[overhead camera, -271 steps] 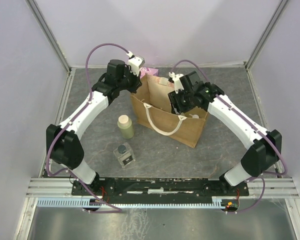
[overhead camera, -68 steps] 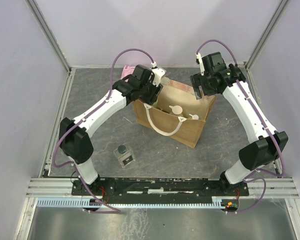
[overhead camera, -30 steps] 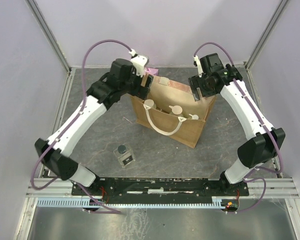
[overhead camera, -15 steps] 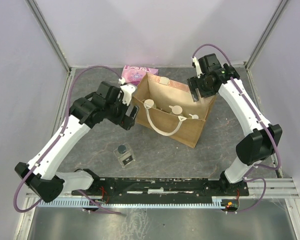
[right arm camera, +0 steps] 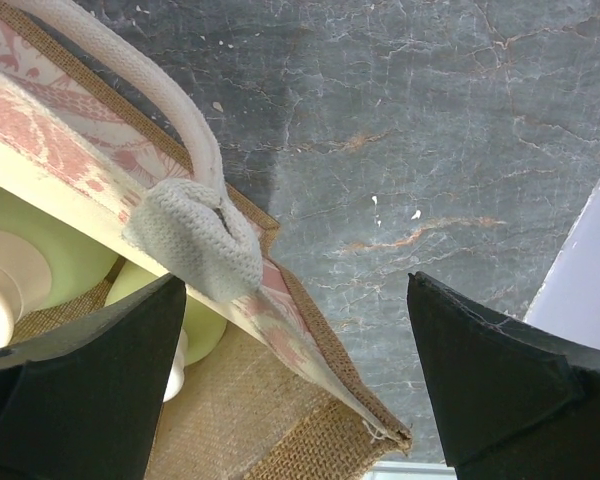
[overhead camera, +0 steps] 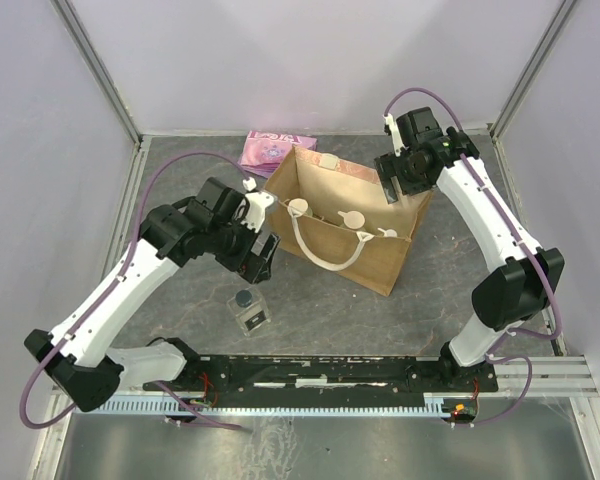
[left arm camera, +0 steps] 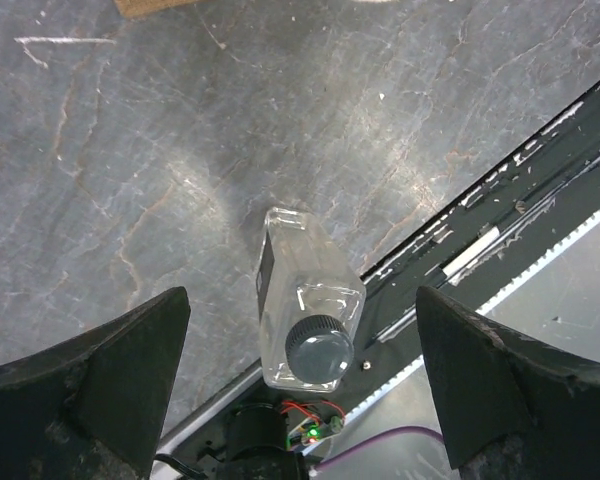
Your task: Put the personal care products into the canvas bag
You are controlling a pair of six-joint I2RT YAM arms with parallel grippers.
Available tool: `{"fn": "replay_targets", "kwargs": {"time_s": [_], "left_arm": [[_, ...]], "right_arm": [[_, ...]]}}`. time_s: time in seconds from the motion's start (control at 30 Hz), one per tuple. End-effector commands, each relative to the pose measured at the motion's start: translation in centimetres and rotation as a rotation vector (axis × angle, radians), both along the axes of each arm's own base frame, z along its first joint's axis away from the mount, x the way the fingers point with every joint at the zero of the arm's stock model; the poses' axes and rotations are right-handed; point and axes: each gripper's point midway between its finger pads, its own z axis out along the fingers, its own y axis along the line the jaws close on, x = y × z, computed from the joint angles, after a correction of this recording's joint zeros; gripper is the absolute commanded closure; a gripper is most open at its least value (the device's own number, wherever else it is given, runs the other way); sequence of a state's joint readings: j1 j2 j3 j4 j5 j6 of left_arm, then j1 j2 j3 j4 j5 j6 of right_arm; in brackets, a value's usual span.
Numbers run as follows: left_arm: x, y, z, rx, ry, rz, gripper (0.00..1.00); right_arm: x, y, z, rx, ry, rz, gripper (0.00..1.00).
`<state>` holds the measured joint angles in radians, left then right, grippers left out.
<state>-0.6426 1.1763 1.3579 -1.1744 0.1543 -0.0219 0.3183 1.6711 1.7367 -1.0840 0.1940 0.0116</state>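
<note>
Left wrist view: left hand, jaws wide, above the clear square bottle.

No readable text, labels or numbers.

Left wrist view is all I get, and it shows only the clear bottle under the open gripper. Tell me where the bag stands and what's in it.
Observer: The canvas bag stands upright and open, just to the right of the left gripper.
Operator: Now its contents.
Observer: Three cream caps show inside from above. The right wrist view shows yellow-green bottles under the rim.
Operator: Report the other arm.
Observer: The right gripper hangs open over the bag's far rim near its right corner, holding nothing.
</note>
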Motion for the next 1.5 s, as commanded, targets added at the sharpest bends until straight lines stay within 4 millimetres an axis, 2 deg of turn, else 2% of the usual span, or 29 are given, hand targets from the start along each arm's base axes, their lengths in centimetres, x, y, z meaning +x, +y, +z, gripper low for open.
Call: {"fn": "replay_targets", "kwargs": {"time_s": [0.0, 0.1, 0.23, 0.53, 0.7, 1.07, 1.13, 1.23, 1.47], "left_arm": [[-1.1, -0.5, -1.6, 0.005, 0.122, 0.09, 0.0], [-1.1, 0.0, -2.7, 0.04, 0.135, 0.153, 0.0], [-0.8, 0.4, -3.0, 0.048, 0.14, 0.223, 0.0], [-3.0, 0.2, -4.5, 0.046, 0.226, 0.287, 0.01], [-4.1, 0.4, -6.0, 0.086, 0.253, 0.307, 0.0], [-4.4, 1.3, -8.8, 0.147, 0.271, 0.377, 0.01], [-4.6, 1.5, -9.4, 0.157, 0.282, 0.378, 0.06], [-4.9, 1.5, -10.2, 0.158, 0.293, 0.373, 0.2], [-4.8, 1.3, -11.2, 0.158, 0.3, 0.363, 0.66]], "right_arm": [[1.5, -0.3, 1.4, -0.013, -0.065, -0.014, 0.01], [1.7, -0.2, 1.3, -0.015, -0.059, -0.012, 0.01], [1.9, -0.2, 1.0, -0.023, -0.05, -0.005, 0.01], [2.2, 0.1, 0.4, -0.022, -0.034, 0.008, 0.01], [2.3, 0.4, 0.2, -0.009, -0.028, 0.013, 0.01], [1.9, 0.3, 0.7, -0.005, -0.042, 0.013, 0.01], [1.8, 0.1, 0.9, -0.006, -0.045, 0.009, 0.01], [1.8, 0.1, 1.0, -0.007, -0.049, 0.008, 0.01], [1.8, 0.0, 1.2, -0.009, -0.056, 0.006, 0.01]]}}
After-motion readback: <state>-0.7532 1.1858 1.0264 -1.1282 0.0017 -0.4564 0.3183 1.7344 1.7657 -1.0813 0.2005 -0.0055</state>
